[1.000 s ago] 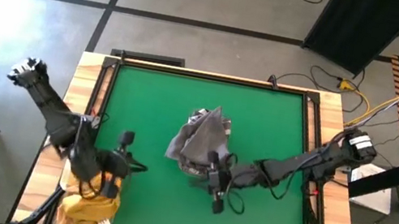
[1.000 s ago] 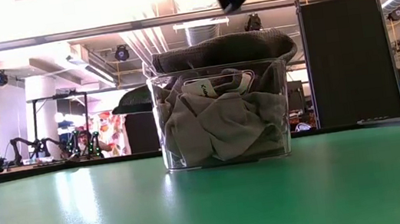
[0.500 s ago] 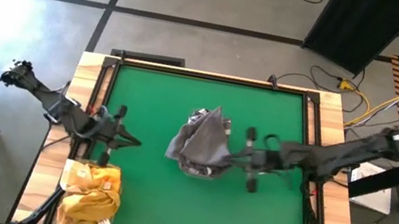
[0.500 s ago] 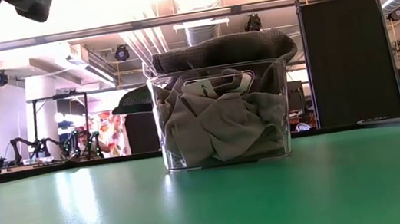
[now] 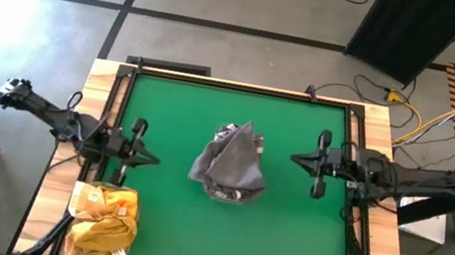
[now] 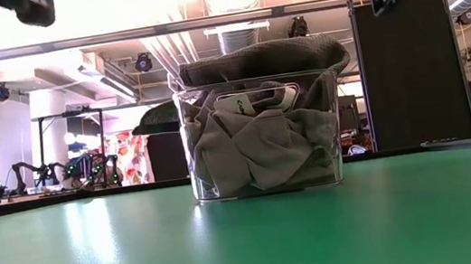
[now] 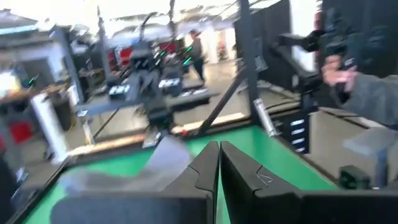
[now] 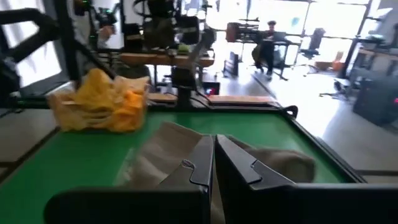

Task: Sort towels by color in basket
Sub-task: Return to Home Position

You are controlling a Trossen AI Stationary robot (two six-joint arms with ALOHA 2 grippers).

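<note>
The grey towels [image 5: 230, 164] are heaped in a clear bin [image 6: 335, 128] at the middle of the green table [image 5: 283, 240], the top one rising above the rim. The yellow towels [image 5: 101, 229] lie piled at the table's front left corner, on the green surface; the right wrist view shows the same heap [image 8: 102, 102] at the table's rim.

Neither arm holds anything. The left gripper [image 5: 150, 159] hangs over the left edge of the table, pointing in toward the bin and well apart from it; in its wrist view the two fingers [image 7: 205, 171] stand pressed together, with nothing between them. The right gripper [image 5: 297, 159] hangs over the right side of the table, facing the bin from the other side — also clear of it — and its fingers [image 8: 202, 163] are likewise closed on nothing. In the low view both grippers sit high above the tabletop, at the upper corners.
</note>
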